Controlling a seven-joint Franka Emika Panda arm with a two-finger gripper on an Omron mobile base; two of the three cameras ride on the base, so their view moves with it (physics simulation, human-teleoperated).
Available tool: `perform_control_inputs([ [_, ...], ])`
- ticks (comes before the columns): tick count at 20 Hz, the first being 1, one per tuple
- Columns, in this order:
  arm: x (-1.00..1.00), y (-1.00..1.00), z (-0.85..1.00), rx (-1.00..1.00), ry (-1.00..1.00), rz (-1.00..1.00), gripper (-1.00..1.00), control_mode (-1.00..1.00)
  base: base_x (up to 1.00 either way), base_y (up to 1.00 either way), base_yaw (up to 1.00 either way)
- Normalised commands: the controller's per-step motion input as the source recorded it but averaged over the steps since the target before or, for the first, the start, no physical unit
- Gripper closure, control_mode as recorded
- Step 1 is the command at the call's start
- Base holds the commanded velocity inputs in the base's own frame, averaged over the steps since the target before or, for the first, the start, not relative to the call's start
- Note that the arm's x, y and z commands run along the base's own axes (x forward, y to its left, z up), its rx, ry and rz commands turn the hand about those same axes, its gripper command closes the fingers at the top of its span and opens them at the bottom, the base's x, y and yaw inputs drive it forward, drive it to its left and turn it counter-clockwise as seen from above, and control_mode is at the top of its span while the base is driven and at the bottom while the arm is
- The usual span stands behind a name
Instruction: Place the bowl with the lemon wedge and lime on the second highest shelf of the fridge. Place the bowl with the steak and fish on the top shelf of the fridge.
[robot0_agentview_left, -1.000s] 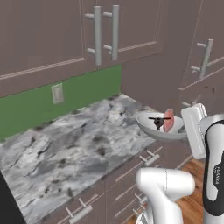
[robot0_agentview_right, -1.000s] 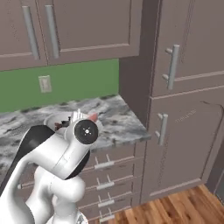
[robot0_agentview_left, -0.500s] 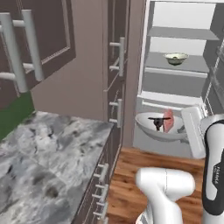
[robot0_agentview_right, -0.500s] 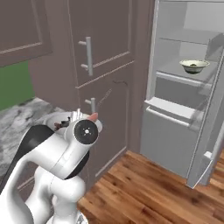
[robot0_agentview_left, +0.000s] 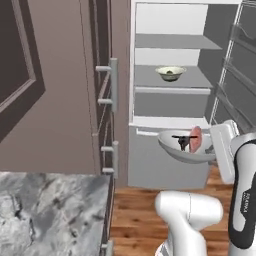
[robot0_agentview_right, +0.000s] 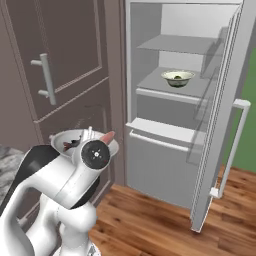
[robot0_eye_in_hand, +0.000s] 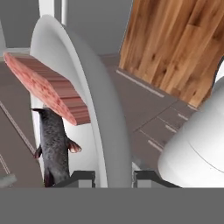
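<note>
White bowls, two — claw (robot0_eye_in_hand: 113, 178) clenched on one (robot0_eye_in_hand: 94, 113), other (robot0_agentview_left: 170, 73) shelved.

Steak (robot0_eye_in_hand: 48, 85) and fish (robot0_eye_in_hand: 54, 146) in bowl (robot0_agentview_left: 187, 147) — before fridge (robot0_agentview_left: 170, 45).

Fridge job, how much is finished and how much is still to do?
One bowl already sits on the second highest shelf of the open fridge; its contents are too small to tell. The end effector pinches the rim of the bowl with the steak and fish, carried in front of the fridge. Left to do: lift it onto the bare top shelf.
</note>
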Motion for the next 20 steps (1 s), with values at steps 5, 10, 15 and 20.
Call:
perform_control_inputs([
  [5, 0.0, 0.0, 0.0, 0.0, 0.0, 0.0, 1.0, 1.0, 0.79, -0.09, -0.27],
  [10, 0.0, 0.0, 0.0, 0.0, 0.0, 0.0, 1.0, 1.0, 0.92, -0.05, -0.27],
  [15, 0.0, 0.0, 0.0, 0.0, 0.0, 0.0, 1.0, 1.0, 0.98, 0.02, -0.23],
  [20, 0.0, 0.0, 0.0, 0.0, 0.0, 0.0, 1.0, 1.0, 0.97, 0.11, -0.17],
])
